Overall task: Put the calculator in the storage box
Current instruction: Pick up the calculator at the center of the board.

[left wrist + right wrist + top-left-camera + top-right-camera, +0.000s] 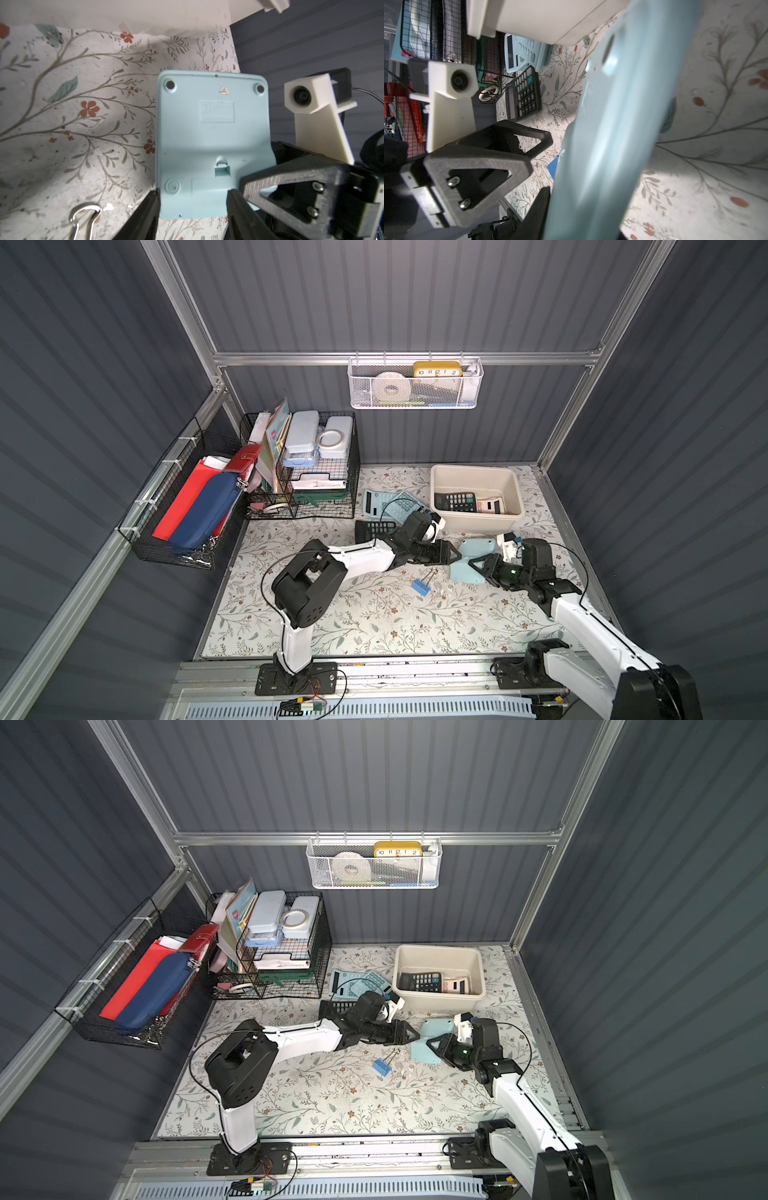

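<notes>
Blue calculator (478, 548) was off the mat (374, 626), tilted with its back side up, right of centre in both top views. It sat just below the storage box (473, 526) and was not in it yet.

Both arms met on it. The right gripper (476, 563) was clamped across its thickness from the frame's right. In the right wrist view the body ran edge-on between the jaws, with one finger (542, 207) flat against it. The left gripper (456, 555) came in from the frame's left at the calculator's lower end, jaws part spread. One finger (149, 209) was at the side edge and the other lay over the back. Couldn't tell whether it pinched or only steadied. My read: a handover or re-grip, to get a hold that can carry it over the rim.

The box sat at the upper right of the mat. A black calculator (455, 502) and a pale calculator (492, 506) lay against its lower wall. The upper part of its floor was bare, so there was room to drop there.

The front rim looked like the edge to clear, and it was near. The left wrist camera (437, 524) was close to the box's lower-left corner, which was tight. A binder clip (421, 587) lay lower left of the grippers, apart from them. A dark calculator (376, 528) and the spare blue calculators (386, 502) lay left of the box, out of the likely path.
</notes>
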Robot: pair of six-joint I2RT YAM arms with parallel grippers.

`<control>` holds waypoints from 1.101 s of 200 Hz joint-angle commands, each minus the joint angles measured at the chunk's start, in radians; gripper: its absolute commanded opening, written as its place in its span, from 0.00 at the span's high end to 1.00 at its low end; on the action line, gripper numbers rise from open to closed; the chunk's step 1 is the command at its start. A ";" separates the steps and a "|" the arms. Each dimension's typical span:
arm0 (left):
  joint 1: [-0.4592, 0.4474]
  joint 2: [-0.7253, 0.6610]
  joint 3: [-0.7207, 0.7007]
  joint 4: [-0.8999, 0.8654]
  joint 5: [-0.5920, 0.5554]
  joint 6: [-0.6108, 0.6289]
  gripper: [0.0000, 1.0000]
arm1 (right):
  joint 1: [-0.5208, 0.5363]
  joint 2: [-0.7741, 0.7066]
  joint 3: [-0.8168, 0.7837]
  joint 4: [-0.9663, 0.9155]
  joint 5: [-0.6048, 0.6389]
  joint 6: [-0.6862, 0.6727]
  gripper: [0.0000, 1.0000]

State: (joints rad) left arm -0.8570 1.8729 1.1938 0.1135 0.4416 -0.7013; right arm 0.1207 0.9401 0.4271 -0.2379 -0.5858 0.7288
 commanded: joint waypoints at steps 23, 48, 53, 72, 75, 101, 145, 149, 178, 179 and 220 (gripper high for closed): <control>-0.002 -0.180 0.039 -0.185 -0.110 0.011 0.30 | 0.146 -0.121 0.106 -0.167 0.154 -0.111 0.73; 0.014 -0.226 0.100 -0.299 -0.194 -0.006 0.16 | 0.268 -0.119 0.189 -0.211 0.278 -0.197 0.73; 0.024 -0.234 0.109 -0.316 -0.202 -0.013 0.13 | 0.294 -0.111 0.208 -0.234 0.310 -0.214 0.73; 0.079 -0.276 0.111 -0.341 -0.196 -0.048 0.01 | 0.390 -0.081 0.274 -0.276 0.457 -0.280 0.73; 0.090 -0.285 0.107 -0.338 -0.190 -0.055 0.01 | 0.405 -0.075 0.284 -0.282 0.477 -0.290 0.73; 0.169 -0.351 0.084 -0.327 -0.162 -0.099 0.01 | 0.533 -0.021 0.358 -0.317 0.661 -0.377 0.73; 0.227 -0.367 0.179 -0.427 -0.141 -0.094 0.01 | 0.695 0.060 0.440 -0.320 0.950 -0.456 0.74; 0.232 -0.364 0.189 -0.436 -0.140 -0.097 0.01 | 0.714 0.066 0.447 -0.317 0.987 -0.469 0.74; 0.292 -0.318 0.263 -0.501 -0.030 -0.147 0.01 | 0.834 0.141 0.517 -0.318 1.210 -0.564 0.74; 0.294 -0.316 0.264 -0.501 -0.022 -0.151 0.01 | 0.837 0.144 0.520 -0.318 1.216 -0.568 0.74; 0.326 -0.211 0.361 -0.626 0.122 -0.214 0.02 | 0.937 0.252 0.568 -0.262 1.441 -0.731 0.74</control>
State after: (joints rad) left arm -0.5297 1.5993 1.5021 -0.3775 0.4610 -0.8684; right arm 1.0130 1.1469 0.9569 -0.5659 0.6304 0.1349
